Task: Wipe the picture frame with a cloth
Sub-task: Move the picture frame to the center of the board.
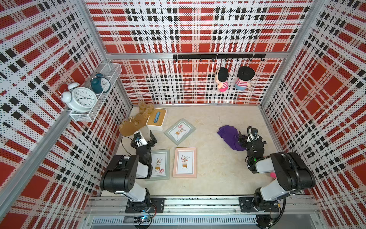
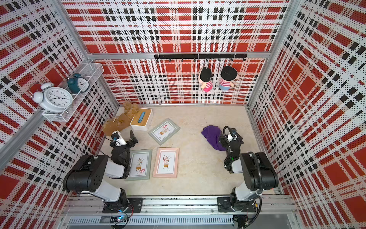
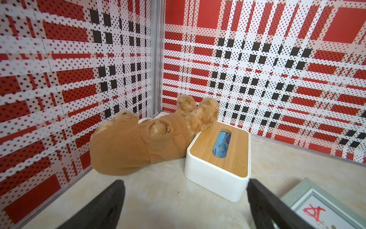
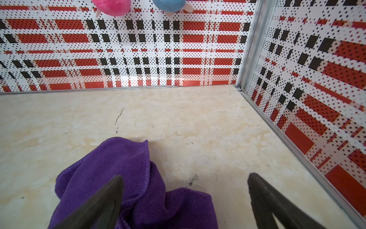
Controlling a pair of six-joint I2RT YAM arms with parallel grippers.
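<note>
1. On the right side of the table [image 1: 217, 178], the purple cloth [image 1: 229, 136] lies crumpled, well apart from all 3 picture frames. The right claw [image 4: 185, 177] hangs at its near edge, jaws spread wide, gripping nothing.
2. Risk: only 1 finger [image 4: 99, 206] is over the cloth and the other is over bare table. Closing from here likely pinches a thin fold or misses, and the cloth slips out on the lift.
3. Risk: the cloth is bunched. Grabbed by 1 corner it may trail and drag, or wipe with a small wad only.
4. Risk: the frames lie flat and look loose, so a hard wipe could shove 1 along instead of cleaning it. The left claw [image 3: 185, 180] is wide open and empty too, near the tilted green frame [image 1: 179, 131], holding nothing down.
5. Which frame to wipe is unclear: green frame, grey frame [image 1: 161, 164] partly under the left arm, or pink frame [image 1: 184, 162] just beside it. All 3 show red scribbles.
6. Tissue box [image 1: 156, 119] and brown plush toy [image 1: 132, 125] touch in the far left corner. The box is near the green frame, so a wide sweep could bump it.
7. 2 dolls [image 1: 222, 79] and 2 clocks [image 1: 83, 99] are up on the walls, not in the way. Nothing lies between cloth and pink frame.
</note>
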